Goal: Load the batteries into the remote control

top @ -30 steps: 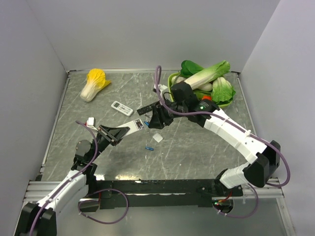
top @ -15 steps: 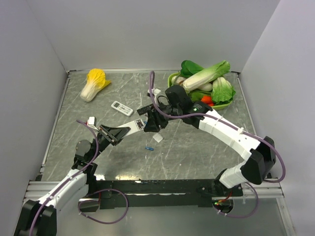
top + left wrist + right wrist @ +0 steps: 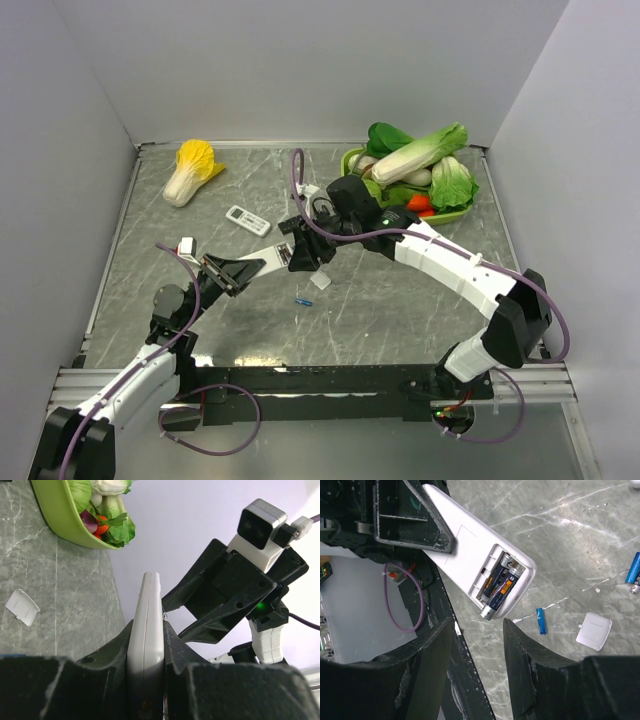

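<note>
The remote control is off the table, back up, with its battery bay open at the free end; your left gripper is closed down narrowly on the other end and has it firmly. In the top view its long axis runs from that grip up and to the right, straight toward your right gripper. That gripper hangs directly over the bay with its jaws about half apart and nothing in them, so the right arm is plainly the nearer. Two batteries lie in the bay across the remote's width; the outer battery rides over the bay's rim at its silvery end, and I judge it not seated. You would press it down and inward, and nothing stands between your jaws and it. On the table below lie a loose blue battery and, just beside it, the battery cover; another blue cell shows at the frame's edge. The green bowl of vegetables and the small white remote are well apart.
</note>
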